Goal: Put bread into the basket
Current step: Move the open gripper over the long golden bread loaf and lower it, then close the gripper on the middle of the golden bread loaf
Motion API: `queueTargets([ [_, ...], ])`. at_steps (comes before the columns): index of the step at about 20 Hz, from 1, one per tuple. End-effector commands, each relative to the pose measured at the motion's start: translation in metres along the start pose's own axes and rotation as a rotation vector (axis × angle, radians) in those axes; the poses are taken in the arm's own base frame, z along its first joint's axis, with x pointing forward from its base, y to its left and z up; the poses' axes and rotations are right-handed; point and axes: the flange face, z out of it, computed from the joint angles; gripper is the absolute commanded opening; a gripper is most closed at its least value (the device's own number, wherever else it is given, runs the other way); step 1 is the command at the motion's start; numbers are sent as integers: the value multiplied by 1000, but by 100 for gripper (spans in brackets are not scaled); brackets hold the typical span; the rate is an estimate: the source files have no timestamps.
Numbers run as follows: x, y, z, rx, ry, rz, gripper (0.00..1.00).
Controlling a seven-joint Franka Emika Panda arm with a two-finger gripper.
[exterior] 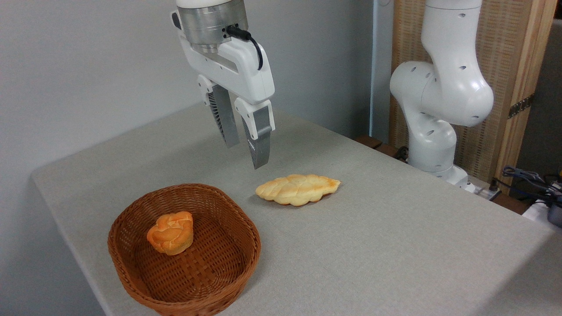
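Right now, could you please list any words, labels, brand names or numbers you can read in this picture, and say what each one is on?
None can be read in this view.
The claw and arm: plain white and grey, no marking that shows.
The bread, bun, basket and table: no labels.
The clutter at the right edge: too small to tell.
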Motion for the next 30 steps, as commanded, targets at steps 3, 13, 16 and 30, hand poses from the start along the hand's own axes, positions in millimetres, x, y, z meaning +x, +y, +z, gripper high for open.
queueTargets([
  [3,-21,66,33,-12,70,121,100],
  [13,-53,124,118,-100,97,310,100],
  [16,-58,137,136,-85,78,370,100],
  [30,-84,119,176,-13,-61,550,100],
])
